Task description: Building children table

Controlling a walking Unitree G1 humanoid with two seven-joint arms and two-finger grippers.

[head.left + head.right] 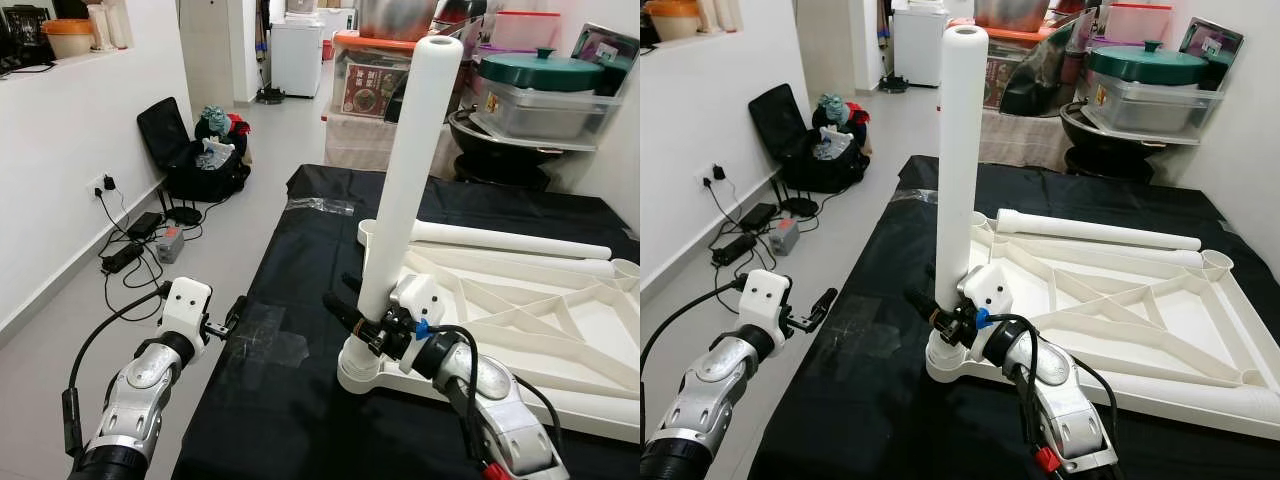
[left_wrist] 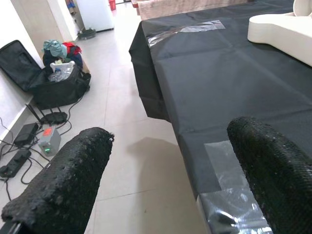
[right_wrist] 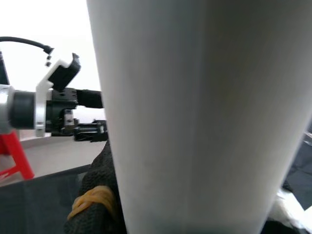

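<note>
Left eye view: a white leg (image 1: 410, 170) stands upright in the near corner socket (image 1: 362, 368) of the upturned tabletop (image 1: 530, 320), which lies on the black cloth (image 1: 290, 300). Your right gripper (image 1: 372, 322) is clamped on the leg low down, just above the socket, likely to steady it while it seats. Two more legs (image 1: 510, 240) lie along the tabletop's far edge. Your left gripper (image 1: 232, 320) waits at the cloth's edge, fingers (image 2: 63, 185) spread wide and empty.
</note>
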